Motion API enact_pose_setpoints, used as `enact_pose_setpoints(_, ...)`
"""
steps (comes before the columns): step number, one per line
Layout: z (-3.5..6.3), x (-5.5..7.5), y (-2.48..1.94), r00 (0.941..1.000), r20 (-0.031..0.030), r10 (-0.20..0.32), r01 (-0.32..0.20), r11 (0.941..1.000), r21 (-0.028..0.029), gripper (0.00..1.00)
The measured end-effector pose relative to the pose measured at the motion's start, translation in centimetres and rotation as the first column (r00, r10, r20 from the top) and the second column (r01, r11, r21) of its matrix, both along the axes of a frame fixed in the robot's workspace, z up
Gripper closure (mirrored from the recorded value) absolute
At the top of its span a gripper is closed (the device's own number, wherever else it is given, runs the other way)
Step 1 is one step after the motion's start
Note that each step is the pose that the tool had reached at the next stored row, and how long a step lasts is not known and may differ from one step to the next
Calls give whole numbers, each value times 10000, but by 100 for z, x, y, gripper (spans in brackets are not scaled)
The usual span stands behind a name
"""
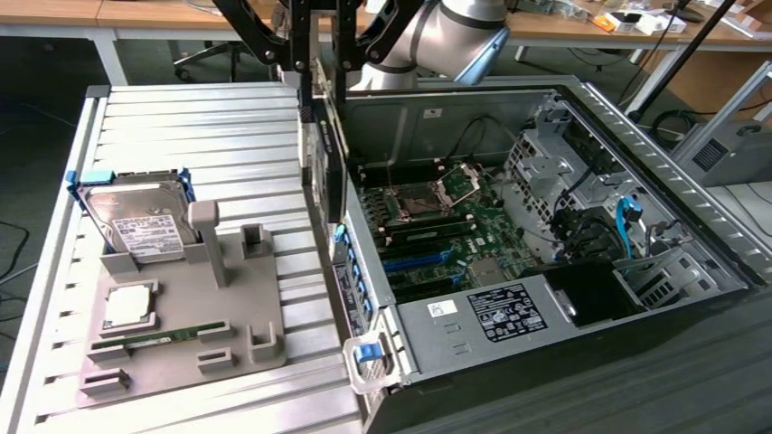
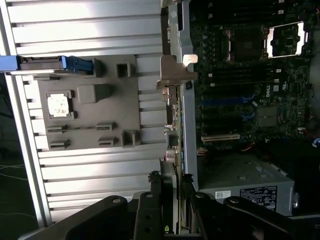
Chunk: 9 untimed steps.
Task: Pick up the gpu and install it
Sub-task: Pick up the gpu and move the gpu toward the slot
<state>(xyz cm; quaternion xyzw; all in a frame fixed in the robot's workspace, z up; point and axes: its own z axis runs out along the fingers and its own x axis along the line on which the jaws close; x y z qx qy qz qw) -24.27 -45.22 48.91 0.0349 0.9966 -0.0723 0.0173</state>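
In the exterior view, you see the claw [image 1: 320, 77] closed narrow on the top of the gpu [image 1: 324, 163]. The card hangs upright and edge-on in the air, just over the side wall of the open computer case [image 1: 399, 108], between the slatted counter [image 1: 193, 117] and the motherboard [image 1: 440, 226]. The card is not over any slot, so I judge the wall to be the main danger: if you carry the card across too low, its lower end can strike the metal rim and twist in the grip. The grey fixture [image 1: 181, 307] with the hard drive [image 1: 136, 226] stands well apart on the exterior view's left and is no obstacle. In the wrist view, the claw [image 2: 170, 180] pinches the gpu [image 2: 172, 122] by its flat faces. The silvery bracket [image 2: 176, 70] at the far end lies almost in line with the case wall [image 2: 189, 130], so it is the part most likely to catch. The long pale slot [image 2: 220, 136] on the board lies to one side of the card. A small angle error could set the contacts beside it, and pushing then may bend the card. The hold appears to be near the middle only, so the card may swing.
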Motion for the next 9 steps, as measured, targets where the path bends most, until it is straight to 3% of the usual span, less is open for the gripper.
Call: enact_pose_setpoints(9, -6, 60, 0, 10000, 0, 0, 0, 9999, -125, 73)
